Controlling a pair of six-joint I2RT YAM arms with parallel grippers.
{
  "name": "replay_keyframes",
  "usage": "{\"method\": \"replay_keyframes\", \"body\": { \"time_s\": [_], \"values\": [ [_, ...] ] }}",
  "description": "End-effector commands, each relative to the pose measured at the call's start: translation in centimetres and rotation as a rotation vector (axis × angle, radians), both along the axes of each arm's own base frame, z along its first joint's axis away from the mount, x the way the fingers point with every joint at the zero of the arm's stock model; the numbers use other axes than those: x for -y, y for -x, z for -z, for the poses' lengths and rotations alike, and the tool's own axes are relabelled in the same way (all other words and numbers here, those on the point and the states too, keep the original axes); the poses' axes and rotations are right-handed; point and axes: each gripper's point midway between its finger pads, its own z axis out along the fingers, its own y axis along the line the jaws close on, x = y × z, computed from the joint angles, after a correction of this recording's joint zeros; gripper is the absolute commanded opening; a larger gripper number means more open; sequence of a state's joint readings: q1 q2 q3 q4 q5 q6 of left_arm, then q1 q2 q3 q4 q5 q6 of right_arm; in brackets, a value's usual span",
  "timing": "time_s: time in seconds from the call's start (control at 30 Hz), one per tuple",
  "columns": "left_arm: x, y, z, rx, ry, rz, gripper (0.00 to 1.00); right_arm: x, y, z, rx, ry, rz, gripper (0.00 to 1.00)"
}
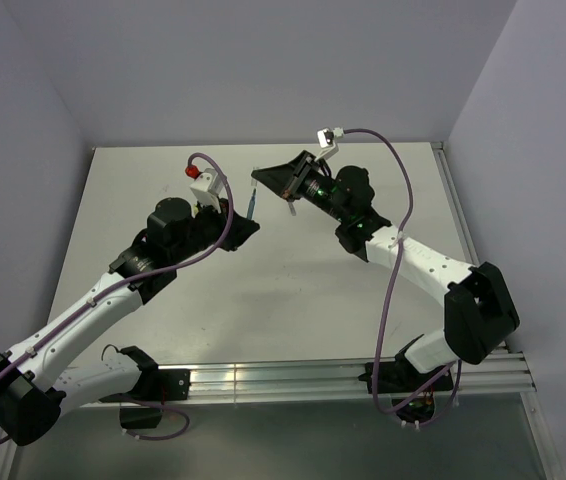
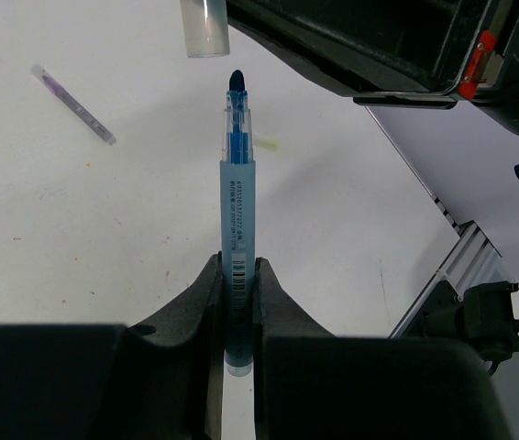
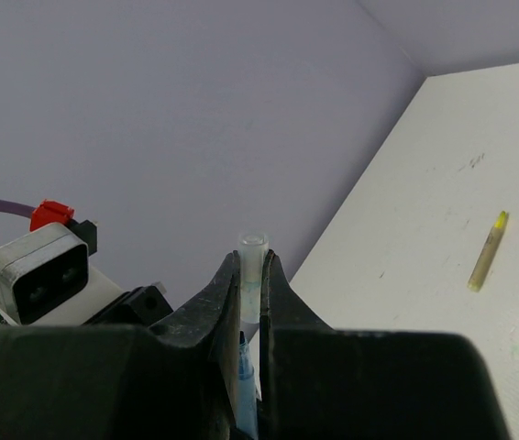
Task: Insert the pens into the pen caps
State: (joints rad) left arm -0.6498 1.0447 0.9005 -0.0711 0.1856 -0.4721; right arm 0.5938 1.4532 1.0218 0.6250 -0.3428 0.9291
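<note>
Purple pen in left wrist view only

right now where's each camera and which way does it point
top external: above and behind both arms, looking down on them and the table
left wrist: behind the left hand, facing the table along its gripped blue pen
right wrist: behind the right hand, facing the wall past its gripped pen cap
shared: both wrist views show pen and cap
</note>
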Motion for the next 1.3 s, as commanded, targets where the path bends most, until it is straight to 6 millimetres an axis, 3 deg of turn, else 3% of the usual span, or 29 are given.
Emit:
{"method": "replay_keyframes", "body": {
  "time_s": [0.0, 1.27],
  "values": [
    [0.0, -0.1, -1.7, 0.06, 0.024, -0.001, 0.0, 0.3, 1.3, -4.1, 0.105, -0.051, -0.001, 0.0],
    [-0.6, -0.1, -2.1, 0.081, 0.023, -0.025, 0.0, -0.5, 1.7, -4.2, 0.117, -0.029, -0.02, 0.0]
  ]
}}
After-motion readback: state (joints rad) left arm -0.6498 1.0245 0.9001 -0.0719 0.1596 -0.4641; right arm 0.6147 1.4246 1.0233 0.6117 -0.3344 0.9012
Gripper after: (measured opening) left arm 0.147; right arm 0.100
